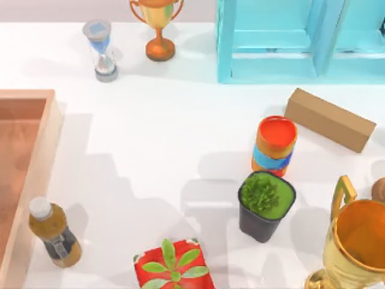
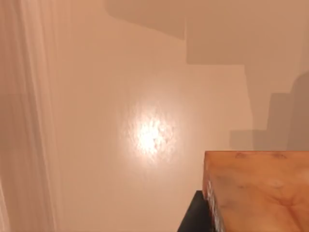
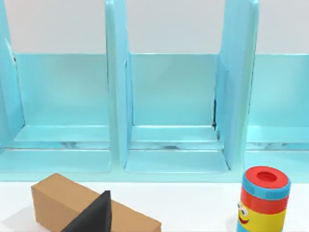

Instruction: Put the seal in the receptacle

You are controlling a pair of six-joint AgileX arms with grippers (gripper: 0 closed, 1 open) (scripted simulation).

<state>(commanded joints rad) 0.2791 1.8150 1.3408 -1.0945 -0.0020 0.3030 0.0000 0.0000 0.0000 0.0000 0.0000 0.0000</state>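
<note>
The seal (image 2: 260, 193), an orange-brown block, sat in the left arm's jaws, with one dark finger (image 2: 193, 223) pressed against its side, so those jaws appeared to be grasping it. Beyond the left jaws lay the smooth orange-pink floor of the receptacle (image 2: 96, 121), with a bright glare spot on it and the seal apart from it. Seen from above, the receptacle's light-wood rim (image 1: 37, 180) ran along the left edge of the white surface (image 1: 150, 150), with a capped bottle (image 1: 53, 233) standing just outside that rim. The right arm's jaws faced the turquoise cabinet (image 3: 169, 106); whether they were released or clenched could not be told. A tan cardboard box (image 3: 58, 200) lay just ahead of the right jaws, and a red, yellow and blue can (image 3: 263, 200) stood off to one side of them, both in front of the cabinet. Elsewhere on the surface were a potted green plant (image 1: 266, 205) beside the can, and a gold trophy cup (image 1: 157, 27) at the far edge.
</note>
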